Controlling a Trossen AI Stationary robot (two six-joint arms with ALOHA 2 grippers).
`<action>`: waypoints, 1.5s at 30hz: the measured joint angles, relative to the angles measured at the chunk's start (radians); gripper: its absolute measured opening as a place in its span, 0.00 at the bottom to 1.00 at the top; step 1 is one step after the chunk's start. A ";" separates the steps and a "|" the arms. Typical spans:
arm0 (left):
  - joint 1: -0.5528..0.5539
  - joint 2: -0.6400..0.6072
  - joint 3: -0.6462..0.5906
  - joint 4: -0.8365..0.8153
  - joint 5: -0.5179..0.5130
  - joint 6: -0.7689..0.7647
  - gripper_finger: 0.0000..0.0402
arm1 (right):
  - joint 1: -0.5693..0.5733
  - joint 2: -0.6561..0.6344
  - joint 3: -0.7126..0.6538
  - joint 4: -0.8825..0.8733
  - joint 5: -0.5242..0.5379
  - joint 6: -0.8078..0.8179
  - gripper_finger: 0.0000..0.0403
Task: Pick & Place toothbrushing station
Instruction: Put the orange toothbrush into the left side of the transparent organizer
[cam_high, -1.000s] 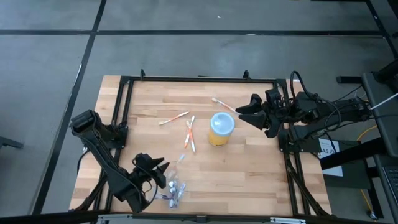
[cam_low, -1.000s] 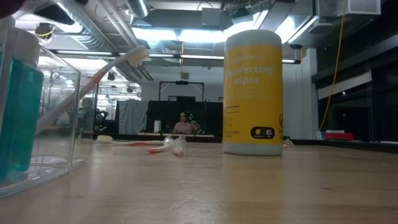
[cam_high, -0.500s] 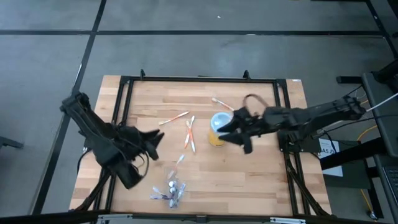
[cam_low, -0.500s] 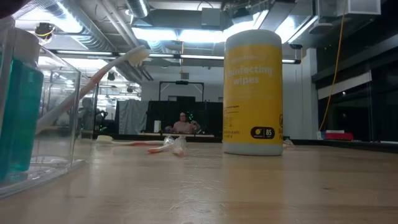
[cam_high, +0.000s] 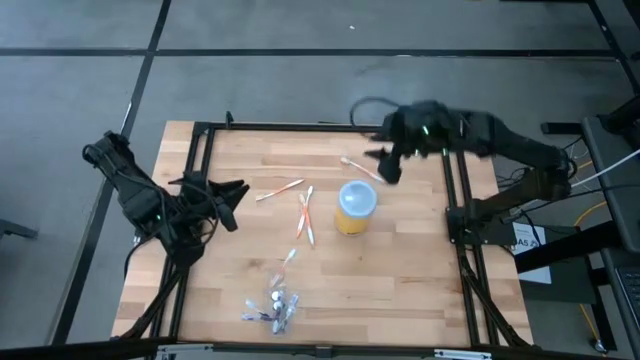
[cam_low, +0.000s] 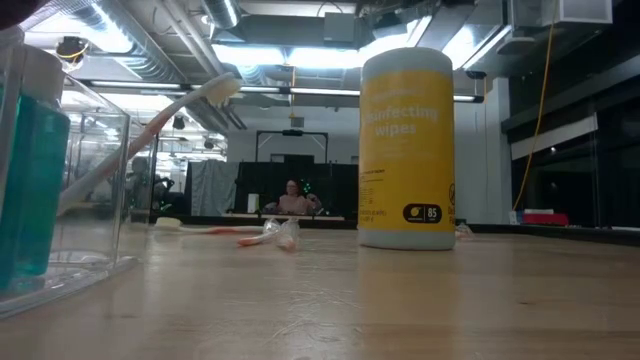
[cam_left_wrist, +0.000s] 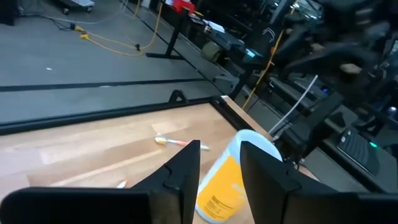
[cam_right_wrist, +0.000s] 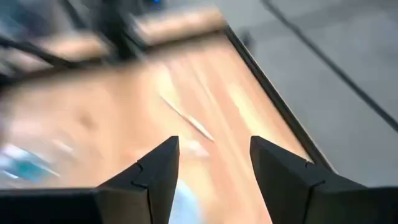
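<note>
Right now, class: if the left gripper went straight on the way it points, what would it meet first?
Probably nothing on the table: it would pass above the yellow canister, though in the wrist view that sits just beyond the open left gripper, between its fingers. Depth is unclear; the gripper may pass over toothbrushes lying between.

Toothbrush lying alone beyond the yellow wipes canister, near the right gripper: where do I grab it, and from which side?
Probably straight from above, at the middle of the toothbrush handle, open right gripper fingers straddling its width. It lies flat and slanted on the table, clear of the wipes canister.

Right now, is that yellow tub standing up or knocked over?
Upright. The yellow tub stands on its base on the table, pale-blue top facing up.
</note>
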 joint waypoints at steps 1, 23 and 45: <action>0.008 -0.003 0.000 0.007 0.001 0.011 0.26 | -0.052 0.010 0.012 -0.067 -0.025 -0.016 0.50; 0.123 -0.029 0.000 0.014 0.083 0.107 0.24 | -0.373 0.009 -0.637 0.033 -0.286 -0.019 0.37; 0.121 -0.168 0.000 0.240 0.150 0.386 0.22 | -0.395 0.177 -0.836 0.380 -0.228 -0.061 0.40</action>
